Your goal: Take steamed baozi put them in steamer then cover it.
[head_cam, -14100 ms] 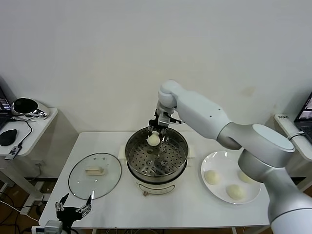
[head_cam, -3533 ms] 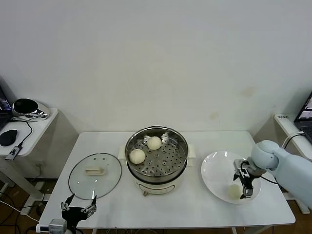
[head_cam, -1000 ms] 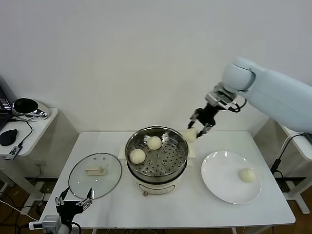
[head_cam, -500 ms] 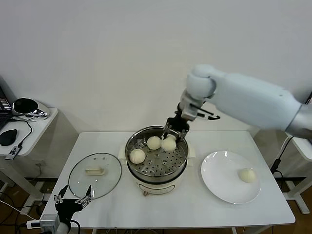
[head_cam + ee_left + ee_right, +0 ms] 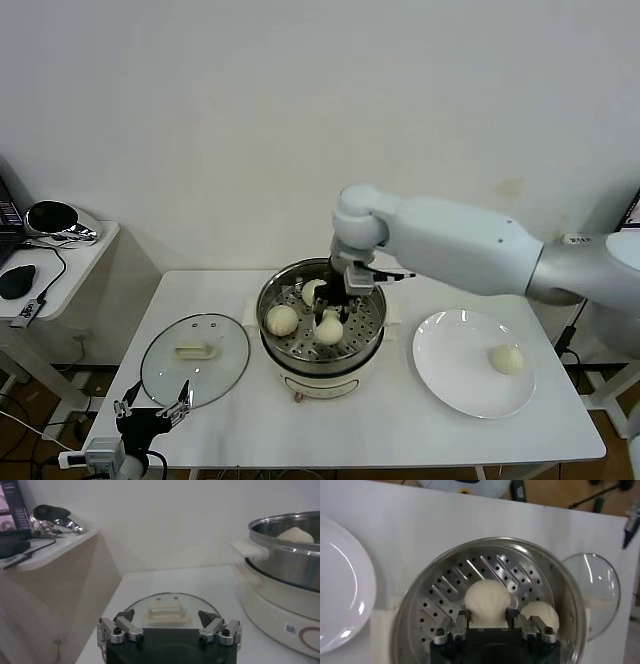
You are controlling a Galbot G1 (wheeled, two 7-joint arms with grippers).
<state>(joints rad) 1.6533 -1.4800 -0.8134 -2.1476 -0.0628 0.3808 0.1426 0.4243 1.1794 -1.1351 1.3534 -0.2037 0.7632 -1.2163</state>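
The steamer (image 5: 300,354) stands mid-table, its perforated tray holding one baozi (image 5: 282,319) at its left and another (image 5: 311,290) at the back, partly hidden by my arm. My right gripper (image 5: 330,314) is down inside the pot, shut on a third baozi (image 5: 487,601) that sits at or just above the tray. A neighbouring baozi (image 5: 540,616) lies beside those fingers. One more baozi (image 5: 508,358) rests on the white plate (image 5: 450,385). The cover (image 5: 195,358) lies flat on the table left of the steamer. My left gripper (image 5: 152,412) hovers open at the front left, near the cover (image 5: 165,611).
The steamer's side handle (image 5: 246,548) juts toward the cover. A side table (image 5: 45,262) with a mouse and a shiny helmet-like object stands far left. The white wall runs behind the table.
My right arm carried the baozi from beyond the steamer's right rim, over the pot and down to the tray's middle. The left gripper stayed put.
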